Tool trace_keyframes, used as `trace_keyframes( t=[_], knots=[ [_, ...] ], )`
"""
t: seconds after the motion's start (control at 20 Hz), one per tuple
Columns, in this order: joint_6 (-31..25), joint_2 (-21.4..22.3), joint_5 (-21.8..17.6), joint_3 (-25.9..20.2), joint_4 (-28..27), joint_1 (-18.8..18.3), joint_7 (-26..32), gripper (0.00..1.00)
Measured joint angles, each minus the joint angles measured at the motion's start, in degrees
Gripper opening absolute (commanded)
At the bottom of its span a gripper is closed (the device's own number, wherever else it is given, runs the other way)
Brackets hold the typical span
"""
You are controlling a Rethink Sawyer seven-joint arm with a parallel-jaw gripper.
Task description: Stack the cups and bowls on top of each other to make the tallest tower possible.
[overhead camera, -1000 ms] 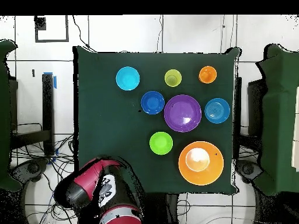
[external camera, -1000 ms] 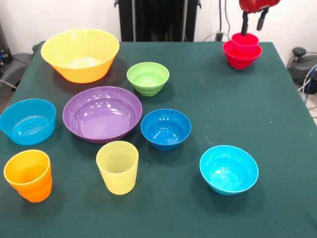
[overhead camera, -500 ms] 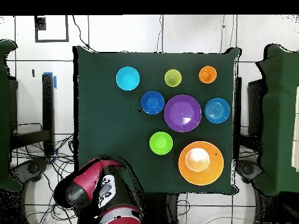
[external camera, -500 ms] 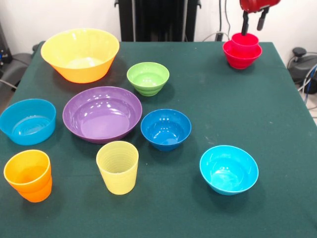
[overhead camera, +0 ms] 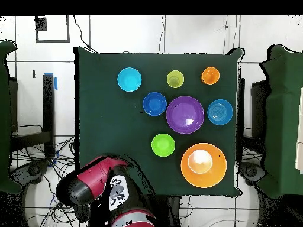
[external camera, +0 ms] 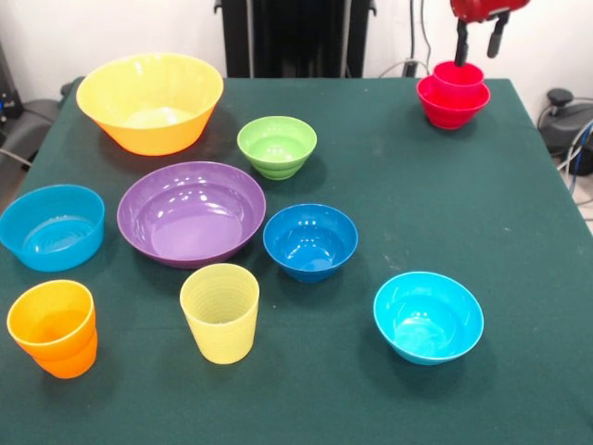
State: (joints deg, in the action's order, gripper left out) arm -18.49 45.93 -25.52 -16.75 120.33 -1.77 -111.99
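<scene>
Red tumbler (external camera: 460, 78) sits nested in the small red bowl (external camera: 451, 105) at a far corner of the green surface (external camera: 417, 213), forming the tower. Just above it hangs the hand (external camera: 478, 40), its two dark fingers (external camera: 460, 43) spread apart, gripping nothing. Other cups and bowls stand apart, unstacked, across the surface.
</scene>
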Motion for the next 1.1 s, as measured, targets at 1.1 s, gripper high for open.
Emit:
trace_keyframes(
  t=[1.1],
  knots=[
    [-8.7, -3.1, 0.1, -5.1, -7.9, -7.4, 0.0, 1.0]
  ],
)
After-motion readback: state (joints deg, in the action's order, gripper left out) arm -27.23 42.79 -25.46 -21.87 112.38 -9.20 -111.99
